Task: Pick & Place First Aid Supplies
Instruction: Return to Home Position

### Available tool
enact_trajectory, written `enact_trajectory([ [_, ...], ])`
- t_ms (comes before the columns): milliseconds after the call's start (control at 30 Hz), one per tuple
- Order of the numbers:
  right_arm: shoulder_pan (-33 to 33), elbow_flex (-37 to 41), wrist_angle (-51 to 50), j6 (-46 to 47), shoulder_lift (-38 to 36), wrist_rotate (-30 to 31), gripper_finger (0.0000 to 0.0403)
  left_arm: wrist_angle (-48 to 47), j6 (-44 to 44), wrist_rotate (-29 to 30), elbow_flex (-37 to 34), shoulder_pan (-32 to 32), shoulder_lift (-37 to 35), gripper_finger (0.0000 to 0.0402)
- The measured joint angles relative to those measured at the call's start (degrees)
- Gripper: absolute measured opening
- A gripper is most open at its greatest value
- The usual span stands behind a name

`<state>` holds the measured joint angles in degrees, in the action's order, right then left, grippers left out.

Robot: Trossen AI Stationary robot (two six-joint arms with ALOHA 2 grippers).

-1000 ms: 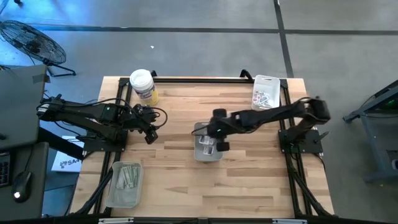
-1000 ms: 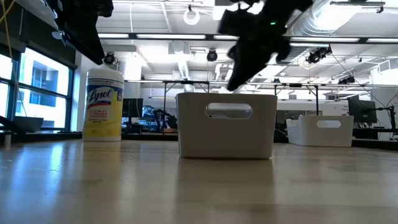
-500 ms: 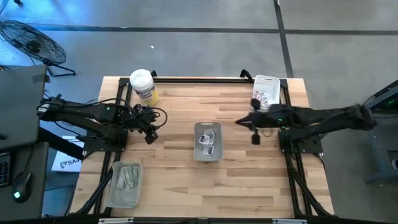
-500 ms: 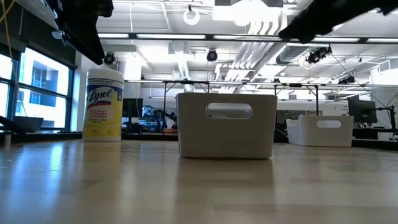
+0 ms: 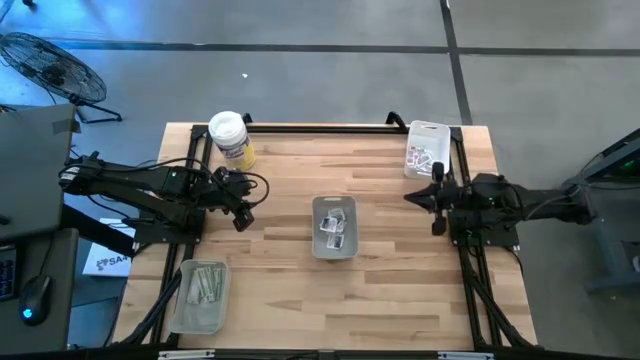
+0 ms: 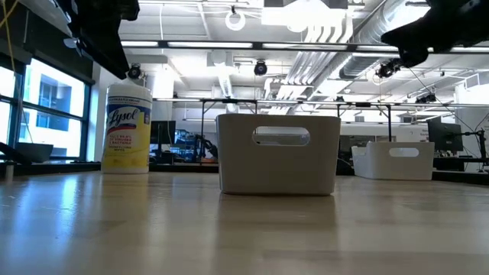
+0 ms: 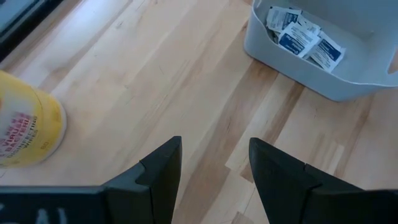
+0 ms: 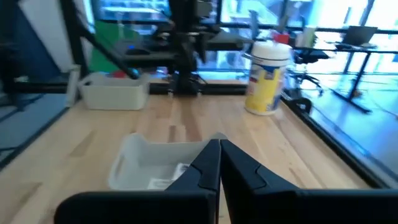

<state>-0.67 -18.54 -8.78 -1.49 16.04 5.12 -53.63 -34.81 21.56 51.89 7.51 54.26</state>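
Note:
White square packets with blue print lie in the grey tray (image 5: 334,238) at the table's middle, also seen in the left wrist view as packets (image 7: 302,38). More packets (image 5: 424,158) sit in the tray at the far right corner. Pale green-beige strips (image 5: 206,285) fill the tray near the left edge. My left gripper (image 5: 243,210) hovers open left of the middle tray; its fingers (image 7: 163,171) frame bare wood. My right gripper (image 5: 411,197) is shut with nothing in it, above the table's right side, pointing at the middle tray (image 8: 163,163).
A white-lidded round tub with a yellow label (image 5: 230,135) stands at the far left corner, also seen as the tub (image 6: 128,128) in the low view. The middle tray (image 6: 278,153) stands on bare wood. Open wood lies between the trays and along the near edge.
My right arm has drawn back from over the middle tray toward the table's right edge, and its gripper now hangs near the right side. The trays and packets lie as before.

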Motion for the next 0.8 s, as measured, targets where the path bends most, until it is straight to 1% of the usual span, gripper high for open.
enact_trajectory([
  [133, -1.2, 3.1, 0.3, -1.2, -4.9, -2.8, 0.0001, 0.3, 0.0, 3.0, 0.0, 0.0, 0.0, 0.0184],
  [200, -1.8, 5.2, 1.4, -1.4, -7.5, -3.0, 0.0002, 0.4, 0.0, 4.3, 0.0, 0.0, 0.0, 0.0184],
  [400, -3.6, 10.8, 1.5, -1.0, -15.5, -3.2, 0.0001, 0.9, 0.0, 4.4, 0.0, 0.0, 0.0, 0.0184],
  [500, -4.9, 13.0, 3.0, -0.3, -15.8, -3.1, 0.0001, 2.7, 0.0, 4.7, 0.0, 0.0, 0.0, 0.0184],
  [633, -6.9, 16.3, 8.6, -1.6, -15.4, -1.4, 0.0001, 7.3, -0.2, 4.4, 0.0, 0.0, 0.0, 0.0184],
  [700, -7.6, 18.0, 11.6, -2.5, -15.4, -0.2, 0.0002, 9.8, -0.4, 3.3, 0.0, 0.0, 0.0, 0.0184],
  [800, -8.2, 18.0, 11.4, -2.9, -15.3, 0.5, 0.0001, 11.7, 0.7, 1.3, 0.0, 0.0, 0.0, 0.0184],
])
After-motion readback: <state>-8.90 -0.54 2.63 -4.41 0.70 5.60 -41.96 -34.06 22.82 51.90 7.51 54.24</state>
